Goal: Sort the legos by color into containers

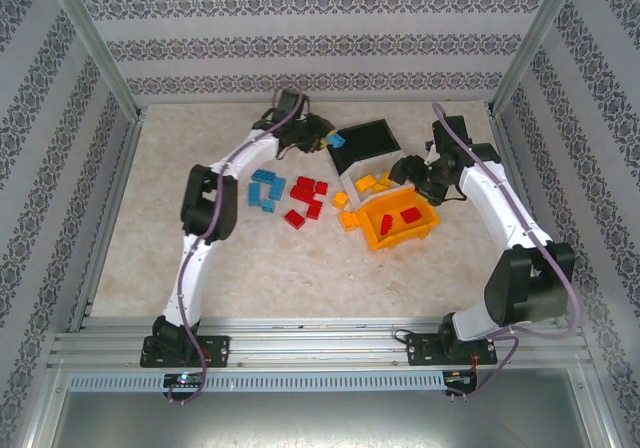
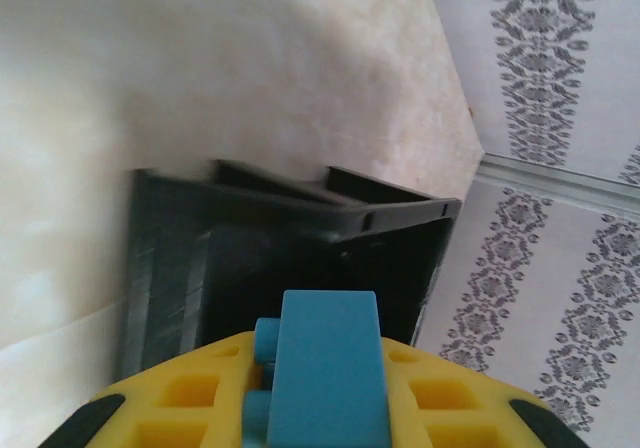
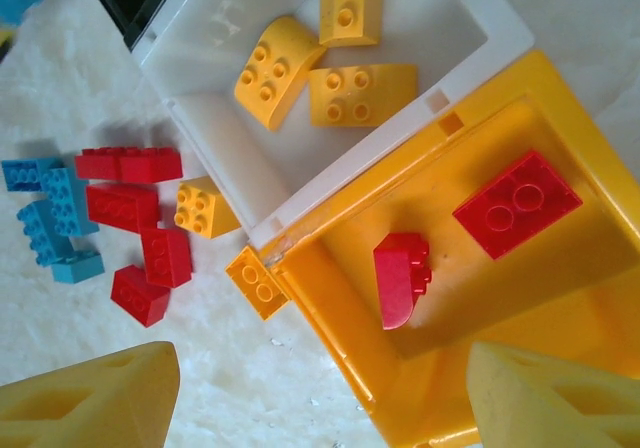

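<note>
We are clamping the left gripper (image 2: pixel 320 423) on a light blue brick (image 2: pixel 325 368), holding it aloft just by the black bin (image 2: pixel 300 238), which adjoins the white bin (image 3: pixel 350 168) on its far side. The right gripper (image 3: pixel 320 398) is hanging spread and empty over the orange bin (image 3: pixel 500 298), on the white bin's near side. We are judging the brick to be light, rigid and smooth-sided, so it is best pinched across its flat walls rather than its studs. Loose legos (image 3: pixel 122 206) are lying left of the white bin.
</note>
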Controlling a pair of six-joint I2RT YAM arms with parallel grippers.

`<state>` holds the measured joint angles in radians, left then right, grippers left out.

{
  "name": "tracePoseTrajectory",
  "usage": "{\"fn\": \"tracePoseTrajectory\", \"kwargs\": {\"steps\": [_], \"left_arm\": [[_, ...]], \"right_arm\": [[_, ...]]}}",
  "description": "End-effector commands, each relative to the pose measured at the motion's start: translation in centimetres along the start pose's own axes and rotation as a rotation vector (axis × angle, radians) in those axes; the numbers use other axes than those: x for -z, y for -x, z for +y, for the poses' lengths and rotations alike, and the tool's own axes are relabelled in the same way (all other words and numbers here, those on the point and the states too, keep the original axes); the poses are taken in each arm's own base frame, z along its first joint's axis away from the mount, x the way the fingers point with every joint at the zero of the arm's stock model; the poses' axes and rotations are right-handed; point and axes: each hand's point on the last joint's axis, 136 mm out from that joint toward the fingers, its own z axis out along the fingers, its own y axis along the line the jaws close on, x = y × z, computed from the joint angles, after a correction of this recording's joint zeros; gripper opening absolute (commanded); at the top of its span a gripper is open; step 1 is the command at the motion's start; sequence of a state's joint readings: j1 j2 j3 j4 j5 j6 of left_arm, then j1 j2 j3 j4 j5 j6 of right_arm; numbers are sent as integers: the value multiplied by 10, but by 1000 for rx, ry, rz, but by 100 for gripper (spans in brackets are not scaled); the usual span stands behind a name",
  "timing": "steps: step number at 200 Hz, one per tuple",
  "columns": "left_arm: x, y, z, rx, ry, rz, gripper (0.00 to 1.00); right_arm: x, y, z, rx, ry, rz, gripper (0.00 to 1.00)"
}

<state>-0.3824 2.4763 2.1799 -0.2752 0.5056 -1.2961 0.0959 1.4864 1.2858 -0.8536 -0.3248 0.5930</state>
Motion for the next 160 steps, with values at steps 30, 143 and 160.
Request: {"fn": "tracePoseTrajectory", "kwargs": {"steps": [30, 143, 160], "left_arm": [[-47, -22, -30, 70, -81, 60, 29], [110, -19, 15, -178, 185, 8, 59], [154, -14, 66, -179, 342, -20, 59]], "right_arm": [[9, -11, -3, 22, 10, -2, 76], [-45, -51, 82, 273, -6, 158, 75], [-58, -65, 98, 323, -15, 203, 75]]}}
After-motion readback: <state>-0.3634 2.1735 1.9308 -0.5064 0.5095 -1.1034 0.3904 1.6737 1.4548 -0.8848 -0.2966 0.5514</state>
